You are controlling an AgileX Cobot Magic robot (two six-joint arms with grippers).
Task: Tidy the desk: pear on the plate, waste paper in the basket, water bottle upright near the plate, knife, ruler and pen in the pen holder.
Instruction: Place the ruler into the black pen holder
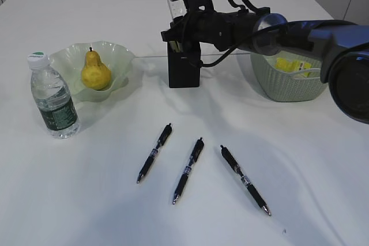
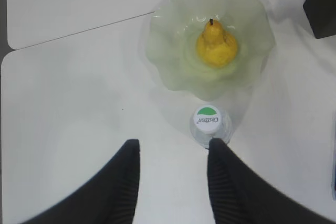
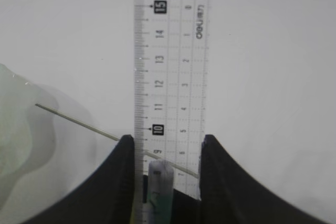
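The right gripper (image 3: 165,153) is closed on the ruler (image 3: 170,72): in the right wrist view its two dark fingers (image 3: 122,177) press the ruler's long edges, and the clear strip runs from between them toward twelve o'clock, its printed scale readable. In the exterior view that arm reaches in from three o'clock across the basket (image 1: 288,84) and holds the ruler upright over the pen holder (image 1: 184,67), the ruler's lower end at the holder's mouth; how deep it sits inside cannot be told. A grey cylindrical thing (image 3: 159,182) stands in the holder's opening, just between the fingers at six o'clock. The left gripper (image 2: 173,148) hangs partly open and holds nothing; its fingers (image 2: 126,182) frame bare tabletop, and the water bottle (image 2: 209,124) stands upright just beyond the right-hand fingertip, at about one o'clock from the gap, its white cap facing the camera. The plate (image 2: 168,61) lies at twelve o'clock from the bottle, close beside it, and the pear (image 2: 216,45) rests in its middle, stem up. Yellow waste paper (image 1: 291,64) lies in the basket, at three o'clock from the pen holder. Three dark pens (image 1: 193,168) lie flat on the table (image 1: 86,200), well apart from both grippers, at six o'clock from the holder.
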